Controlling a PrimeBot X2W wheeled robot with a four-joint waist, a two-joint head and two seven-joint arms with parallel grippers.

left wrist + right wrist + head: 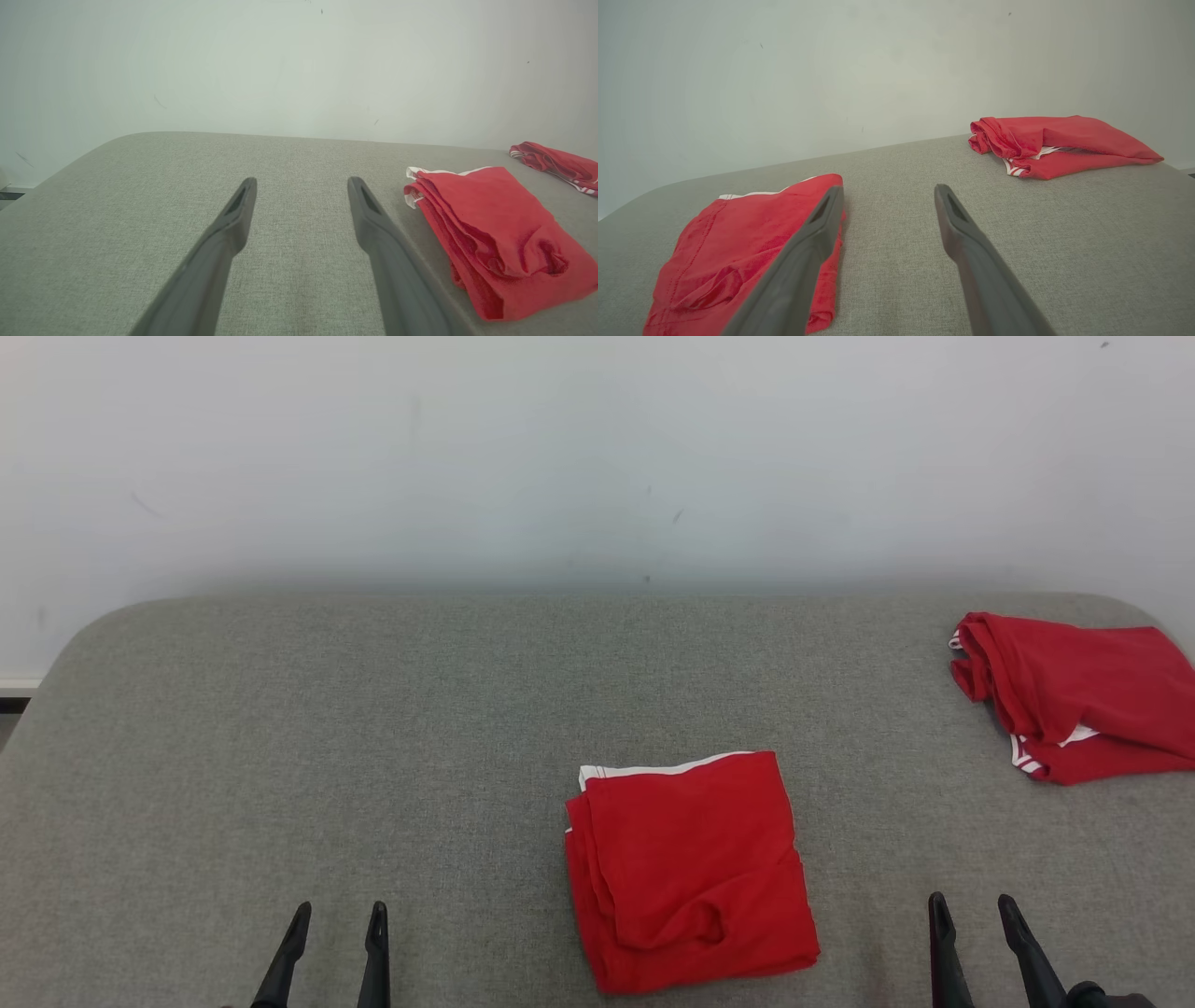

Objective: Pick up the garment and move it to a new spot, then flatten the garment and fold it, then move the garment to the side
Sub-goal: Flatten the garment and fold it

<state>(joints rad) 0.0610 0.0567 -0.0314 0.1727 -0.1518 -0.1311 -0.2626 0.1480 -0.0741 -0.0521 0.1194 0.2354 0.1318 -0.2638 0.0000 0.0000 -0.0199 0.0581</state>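
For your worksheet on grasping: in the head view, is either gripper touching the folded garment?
No, the left gripper and the right gripper stand open, clear of the folded garment.

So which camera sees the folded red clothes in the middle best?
The head view: it looks down on the folded red clothes, all of them. The left wrist view shows them from the side, at its right. In the right wrist view the right gripper hides part, and the bottom is cut off.

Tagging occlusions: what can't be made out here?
- Folded red garment: inner layers hidden by its own top fold, head view; part behind a finger of the right gripper, right wrist view.
- Far red garment: cut off by the right edge, head view.
- Left gripper: base below the bottom edge, head view.
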